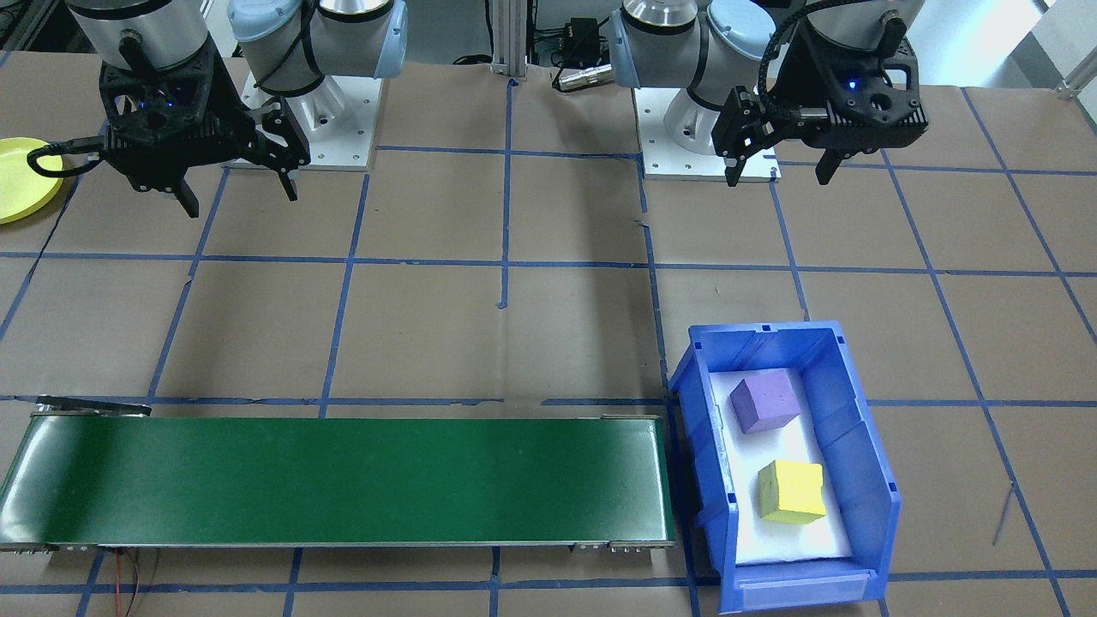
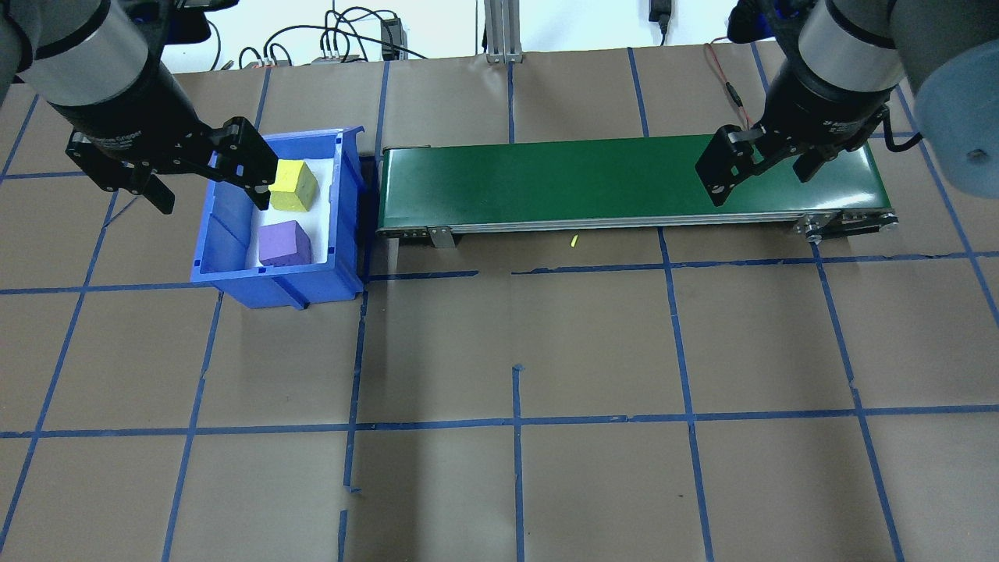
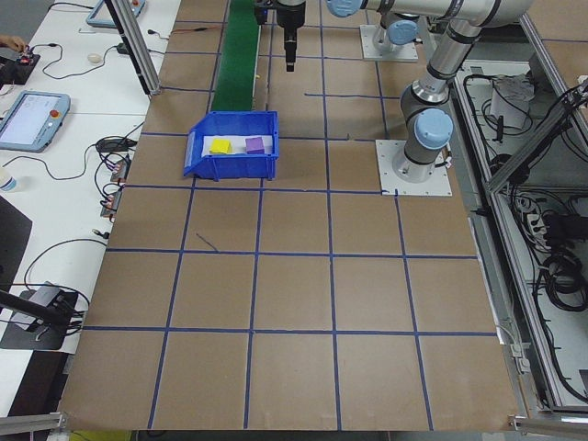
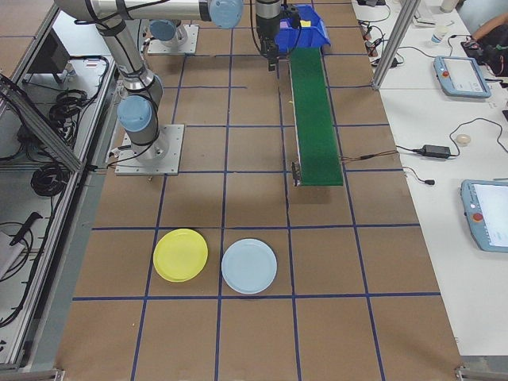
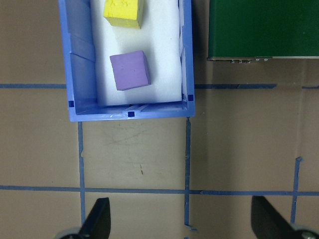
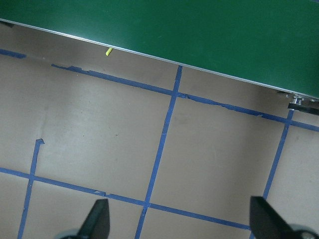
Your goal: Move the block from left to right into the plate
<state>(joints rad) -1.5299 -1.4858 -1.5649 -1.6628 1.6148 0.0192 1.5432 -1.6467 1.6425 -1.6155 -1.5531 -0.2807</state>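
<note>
Overhead exterior view: 2 foam cubes, yellow block (image 2: 293, 186) and purple block (image 2: 284, 243), sit in the blue plastic bin (image 2: 226, 234), frame left. Both end effectors, left (image 2: 207, 178) and right (image 2: 761, 166), hang spread apart. Yellow plate (image 4: 180, 255) lies lower left in the exterior right view.

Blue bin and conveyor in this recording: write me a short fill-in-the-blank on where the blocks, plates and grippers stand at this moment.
1. The blue bin holds a yellow block and a ____ block.
2. The surface of the green conveyor belt carries ____ blocks.
3. Beside the yellow plate lies a light ____ plate.
4. The left gripper and right gripper are both ____.

Missing words: purple; no; blue; open
</note>
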